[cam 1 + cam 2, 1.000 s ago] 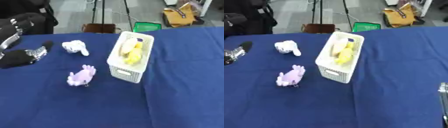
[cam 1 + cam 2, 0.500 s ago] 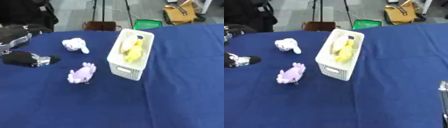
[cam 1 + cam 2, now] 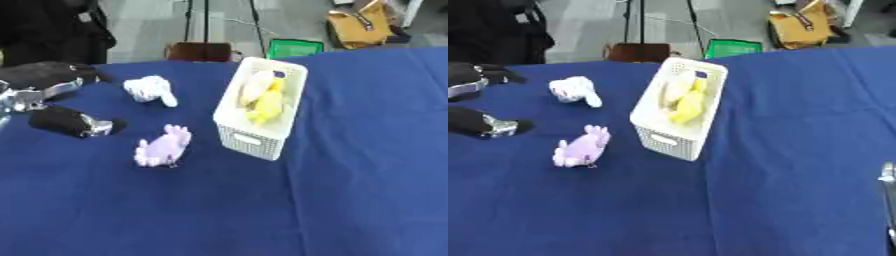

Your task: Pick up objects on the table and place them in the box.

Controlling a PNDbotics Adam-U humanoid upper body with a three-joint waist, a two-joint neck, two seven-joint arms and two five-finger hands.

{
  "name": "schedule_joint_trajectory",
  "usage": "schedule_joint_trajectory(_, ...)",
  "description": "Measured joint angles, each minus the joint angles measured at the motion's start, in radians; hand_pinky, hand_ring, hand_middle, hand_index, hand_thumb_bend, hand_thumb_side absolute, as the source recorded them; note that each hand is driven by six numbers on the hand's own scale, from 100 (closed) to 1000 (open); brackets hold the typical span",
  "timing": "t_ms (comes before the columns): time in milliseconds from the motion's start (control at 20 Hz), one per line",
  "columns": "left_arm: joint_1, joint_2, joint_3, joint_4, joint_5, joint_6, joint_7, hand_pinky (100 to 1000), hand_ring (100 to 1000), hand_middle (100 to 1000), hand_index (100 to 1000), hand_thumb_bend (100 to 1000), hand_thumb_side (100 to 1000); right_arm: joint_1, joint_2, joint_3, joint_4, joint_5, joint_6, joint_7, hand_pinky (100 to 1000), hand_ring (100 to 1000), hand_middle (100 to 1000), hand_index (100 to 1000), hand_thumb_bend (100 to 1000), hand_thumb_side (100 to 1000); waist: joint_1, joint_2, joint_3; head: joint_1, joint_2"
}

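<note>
Left eye view: our left hand (image 3: 61, 107) sits over the table's (image 3: 367, 150) left edge, holding nothing; how far its fingers are spread we can't tell. The purple plush (image 3: 162, 146) lies just right of it, left of the white box (image 3: 261, 112). The white plush (image 3: 150, 90) lies near the far edge. Yellow and pale toys (image 3: 262, 97) already lie in the box. We'd judge purple is next: come in low from the left, close round its body, lift clear of the box wall before crossing over.

Right eye view: same layout; a sliver of our right hand (image 3: 888, 200) shows at the right edge, its fingers unreadable.
</note>
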Motion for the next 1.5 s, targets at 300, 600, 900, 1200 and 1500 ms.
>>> schedule_joint_trajectory(300,-0.034,-0.051,-0.033,0.059,-0.019,0.002,-0.041,868,914,925,982,433,768,0.0,0.001,0.006,0.0,-0.007,-0.002,0.003,817,771,659,744,100,938,-0.003,0.0,-0.008,0.002,-0.001)
schedule_joint_trajectory(600,-0.07,-0.089,-0.073,0.14,-0.071,-0.01,-0.065,876,918,938,1000,495,783,0.0,0.008,0.007,0.0,-0.013,-0.004,0.006,817,772,659,742,100,934,-0.003,0.0,-0.012,0.01,-0.002)
schedule_joint_trajectory(900,-0.105,-0.12,-0.129,0.213,-0.135,-0.033,-0.088,874,909,933,994,715,806,0.0,0.009,0.013,0.0,-0.021,-0.004,0.013,817,772,659,741,100,934,0.0,0.0,-0.013,0.014,-0.002)
schedule_joint_trajectory(1200,-0.113,-0.15,-0.14,0.244,-0.163,-0.039,-0.092,869,906,928,981,726,820,0.0,0.009,0.018,0.0,-0.026,-0.007,0.017,817,772,658,740,100,932,0.001,0.0,-0.013,0.014,-0.002)
schedule_joint_trajectory(1500,-0.113,-0.187,-0.141,0.275,-0.157,-0.033,-0.097,865,902,923,976,708,813,0.001,0.01,0.018,0.0,-0.031,-0.01,0.021,817,772,659,741,100,933,0.002,0.0,-0.013,0.018,-0.002)
